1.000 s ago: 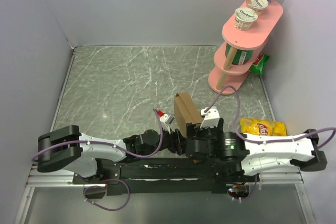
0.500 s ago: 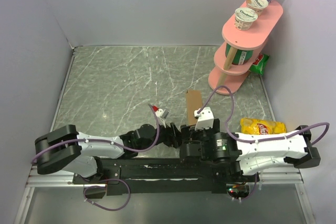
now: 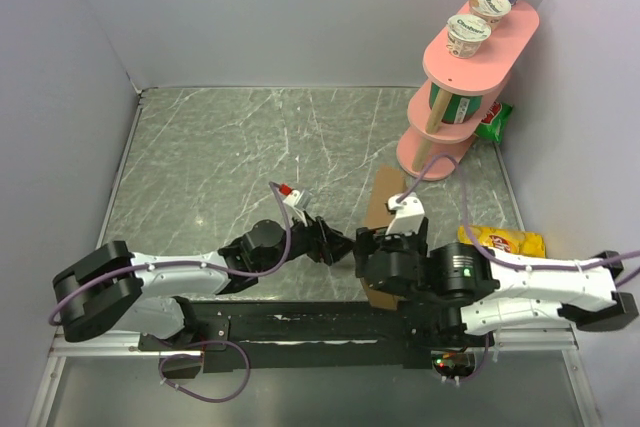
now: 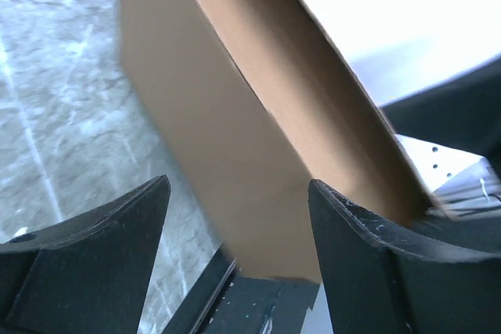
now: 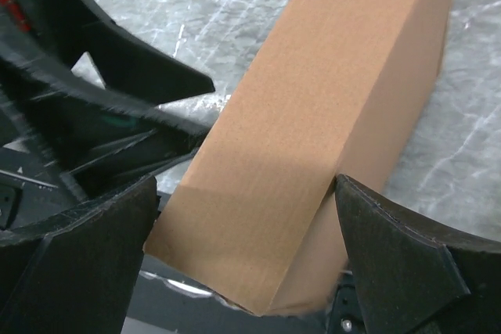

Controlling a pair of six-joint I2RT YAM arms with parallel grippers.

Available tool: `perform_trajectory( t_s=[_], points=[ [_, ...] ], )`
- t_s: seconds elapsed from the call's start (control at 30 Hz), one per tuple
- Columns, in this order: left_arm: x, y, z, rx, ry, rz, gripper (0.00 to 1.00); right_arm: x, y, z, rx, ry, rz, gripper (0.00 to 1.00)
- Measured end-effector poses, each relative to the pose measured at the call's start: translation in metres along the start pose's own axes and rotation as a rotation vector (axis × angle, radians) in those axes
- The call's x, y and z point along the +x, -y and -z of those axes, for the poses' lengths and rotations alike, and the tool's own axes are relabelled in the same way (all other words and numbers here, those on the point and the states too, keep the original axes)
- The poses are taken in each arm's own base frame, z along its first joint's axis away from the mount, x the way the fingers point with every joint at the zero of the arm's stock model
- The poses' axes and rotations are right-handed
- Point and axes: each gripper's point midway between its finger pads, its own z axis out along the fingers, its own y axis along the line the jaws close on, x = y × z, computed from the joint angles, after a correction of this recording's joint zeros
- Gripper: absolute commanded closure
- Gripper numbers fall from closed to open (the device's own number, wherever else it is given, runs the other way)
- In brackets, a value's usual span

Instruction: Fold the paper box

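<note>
The paper box (image 3: 383,197) is already a closed, shallow brown carton, standing on edge near the front of the tabletop (image 3: 220,157), its lower end by the black base rail (image 3: 300,325). It looks light and fairly stiff, though its thin walls would dent under a hard pinch and the plain card may slide between smooth fingers. Judging by its shape, the narrow sides across its thickness are the best place to hold it. What is inside cannot be seen.

The left hand (image 4: 239,184) is spread wide with the box beyond its fingertips, a gap showing on one side, so it holds nothing. The right hand (image 5: 244,184) is fully spread and straddles the box; one finger seems to touch a face, but no clamp shows.

A yellow chip bag (image 3: 500,242) lies just beside the right arm. Farther back, a pink tiered shelf (image 3: 440,152) carries three lidded yogurt cups (image 3: 468,35) on top and a green-and-white can (image 3: 455,107) below
</note>
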Motion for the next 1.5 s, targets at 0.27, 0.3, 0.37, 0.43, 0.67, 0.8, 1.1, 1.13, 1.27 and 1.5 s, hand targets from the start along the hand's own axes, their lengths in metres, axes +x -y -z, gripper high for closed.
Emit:
perform_trajectory(
  t_s=[0.27, 0.3, 0.37, 0.43, 0.67, 0.8, 1.1, 1.13, 1.27, 1.5],
  points=[
    [0.007, 0.011, -0.010, 0.071, -0.031, -0.010, 0.28, 0.025, 0.016, -0.013, -0.076, 0.000, -0.122, 0.00],
    [0.009, 0.011, -0.012, 0.075, -0.039, -0.010, 0.29, 0.026, 0.015, -0.013, -0.090, 0.001, -0.136, 0.00],
    [0.011, 0.012, -0.016, 0.090, -0.048, -0.011, 0.29, 0.026, 0.014, -0.013, -0.113, 0.008, -0.155, 0.00],
    [0.011, 0.016, -0.021, 0.109, -0.047, -0.011, 0.30, 0.025, 0.013, -0.012, -0.134, 0.019, -0.166, 0.00],
    [0.010, 0.021, -0.025, 0.132, -0.048, -0.015, 0.37, 0.023, 0.012, -0.006, -0.185, 0.012, -0.201, 0.00],
    [0.006, 0.025, -0.028, 0.145, -0.043, -0.037, 0.43, 0.018, 0.013, -0.002, -0.203, 0.025, -0.251, 0.00],
    [0.006, 0.027, -0.040, 0.151, -0.058, -0.066, 0.47, 0.007, 0.036, 0.004, -0.161, 0.070, -0.374, 0.06],
    [0.006, 0.028, -0.040, 0.153, -0.058, -0.068, 0.47, 0.008, 0.040, 0.003, -0.145, 0.072, -0.379, 0.07],
    [0.006, 0.028, -0.042, 0.151, -0.064, -0.074, 0.48, 0.005, 0.050, 0.005, -0.128, 0.093, -0.418, 0.16],
    [0.006, 0.029, -0.044, 0.157, -0.068, -0.078, 0.48, -0.008, 0.069, 0.014, -0.142, 0.159, -0.501, 0.24]
  ],
)
